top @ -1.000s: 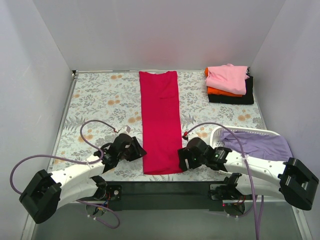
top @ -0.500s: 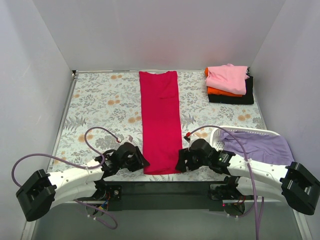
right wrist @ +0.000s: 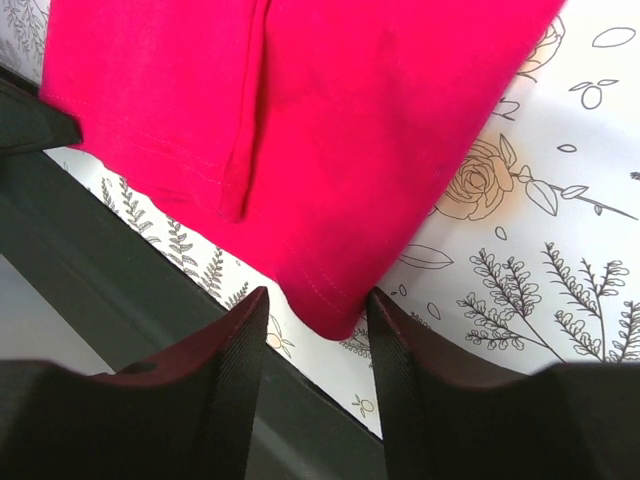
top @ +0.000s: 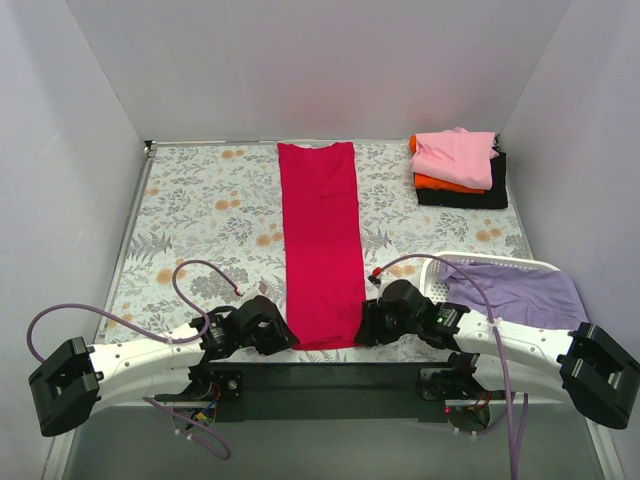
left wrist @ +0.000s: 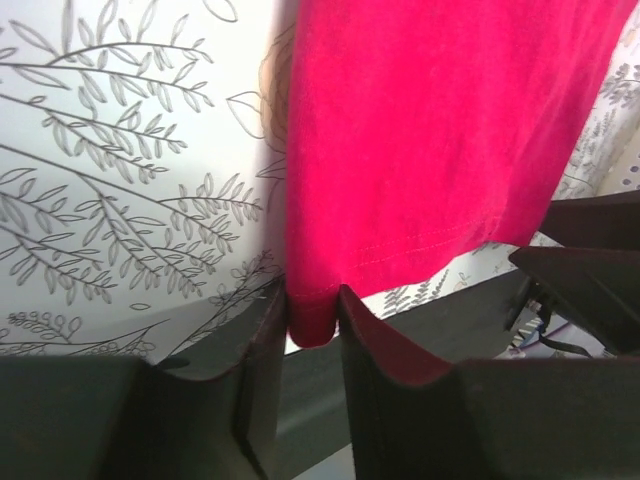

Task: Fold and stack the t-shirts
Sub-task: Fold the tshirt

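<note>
The crimson-red t-shirt [top: 322, 235] lies as a long narrow strip down the middle of the floral table [top: 200, 210]. My left gripper [top: 283, 336] is at its near left corner. In the left wrist view the red shirt [left wrist: 430, 120] has that hem corner between the closing jaws of my left gripper [left wrist: 313, 302]. My right gripper [top: 364, 325] is at the near right corner. In the right wrist view my right gripper [right wrist: 318, 300] is open, with the red shirt [right wrist: 330, 130] corner between the fingers, untouched. Pink [top: 455, 155], orange [top: 440, 183] and black [top: 480, 196] tees are stacked at the far right.
A white mesh basket [top: 445, 268] at the near right holds a lavender tee [top: 520, 293]. The black base bar [top: 330, 378] runs along the table's near edge just behind both grippers. White walls enclose the table on three sides.
Both grippers have moved to the red shirt's near corners. The left one is closing on the left hem corner; the right one now straddles the right corner.
</note>
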`<action>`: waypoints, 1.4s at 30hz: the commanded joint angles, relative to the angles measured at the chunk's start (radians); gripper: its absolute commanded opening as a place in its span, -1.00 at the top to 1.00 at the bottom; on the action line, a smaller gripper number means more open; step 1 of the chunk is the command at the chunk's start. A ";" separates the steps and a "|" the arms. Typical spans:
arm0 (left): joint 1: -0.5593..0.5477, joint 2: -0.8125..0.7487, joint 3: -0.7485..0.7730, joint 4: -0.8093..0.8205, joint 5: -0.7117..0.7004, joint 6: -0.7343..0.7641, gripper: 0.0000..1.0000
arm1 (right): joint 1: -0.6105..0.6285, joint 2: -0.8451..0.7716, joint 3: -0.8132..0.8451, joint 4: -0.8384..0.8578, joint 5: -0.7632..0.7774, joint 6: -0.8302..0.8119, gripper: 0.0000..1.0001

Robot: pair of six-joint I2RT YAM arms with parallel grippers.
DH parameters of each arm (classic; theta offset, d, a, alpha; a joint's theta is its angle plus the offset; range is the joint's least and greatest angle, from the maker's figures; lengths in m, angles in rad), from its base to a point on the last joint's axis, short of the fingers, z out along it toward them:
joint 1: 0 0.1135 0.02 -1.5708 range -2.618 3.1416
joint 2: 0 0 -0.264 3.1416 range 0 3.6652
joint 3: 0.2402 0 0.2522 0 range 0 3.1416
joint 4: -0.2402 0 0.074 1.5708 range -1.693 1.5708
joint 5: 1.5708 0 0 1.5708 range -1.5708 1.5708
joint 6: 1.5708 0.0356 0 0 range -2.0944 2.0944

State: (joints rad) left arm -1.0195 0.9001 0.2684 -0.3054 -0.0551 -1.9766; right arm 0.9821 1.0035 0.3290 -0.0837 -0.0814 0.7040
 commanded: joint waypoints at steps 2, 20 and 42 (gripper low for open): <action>-0.014 0.013 -0.023 -0.110 -0.052 -0.025 0.53 | 0.004 0.017 -0.013 0.019 0.014 0.005 0.25; -0.088 0.023 -0.032 -0.004 0.007 0.108 1.00 | 0.004 0.012 0.027 -0.097 -0.043 -0.127 0.97; -0.169 -0.173 0.048 -0.051 0.139 0.119 1.00 | 0.053 -0.103 0.179 -0.399 -0.284 -0.250 0.97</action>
State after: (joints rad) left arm -1.1835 0.8036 0.2680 -0.3519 0.1577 -1.8297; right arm 1.0294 0.9367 0.4274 -0.4572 -0.3870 0.4824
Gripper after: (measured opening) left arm 0.041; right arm 0.021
